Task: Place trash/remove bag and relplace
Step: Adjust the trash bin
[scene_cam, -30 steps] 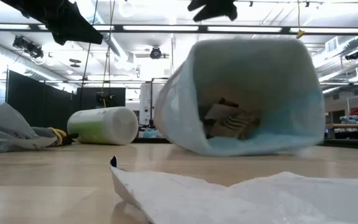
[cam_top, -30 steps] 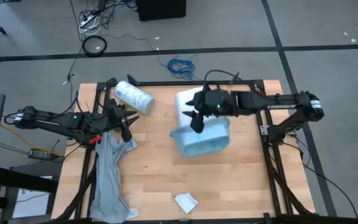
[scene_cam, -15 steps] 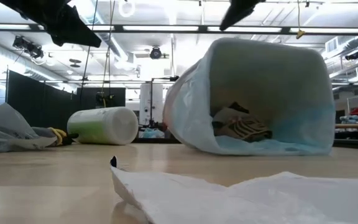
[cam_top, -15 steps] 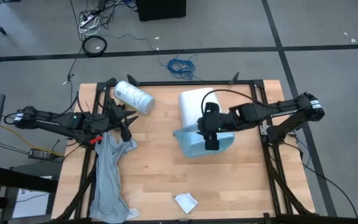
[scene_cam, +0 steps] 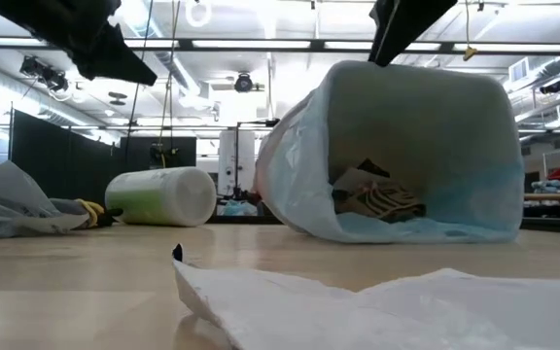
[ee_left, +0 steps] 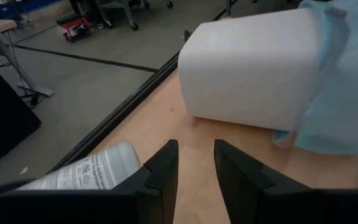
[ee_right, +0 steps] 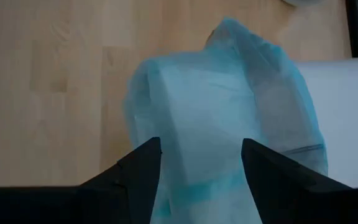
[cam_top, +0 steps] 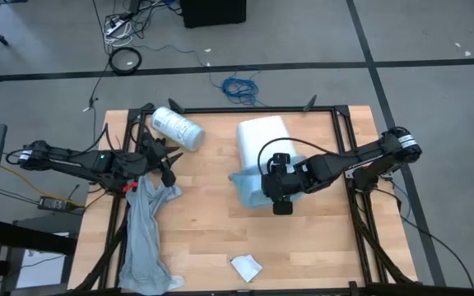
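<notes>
Just right of the high view's centre, the right gripper [cam_top: 281, 205] hangs over the mouth of the tipped white bin [cam_top: 262, 141], its fingers [ee_right: 140, 171] spread apart with nothing between them and the light-blue bag [ee_right: 222, 124] just ahead. That bag [scene_cam: 299, 185] lines the bin, which lies on its side; the trash [scene_cam: 377, 197] sits inside. At centre left the left gripper [cam_top: 165, 167] waits above a grey sheet [cam_top: 145, 230], fingers [ee_left: 161, 171] slightly parted and empty. A printed white roll [cam_top: 176, 127] lies upper left, a crumpled white paper [cam_top: 246, 266] at bottom centre of the wooden table [cam_top: 204, 222].
</notes>
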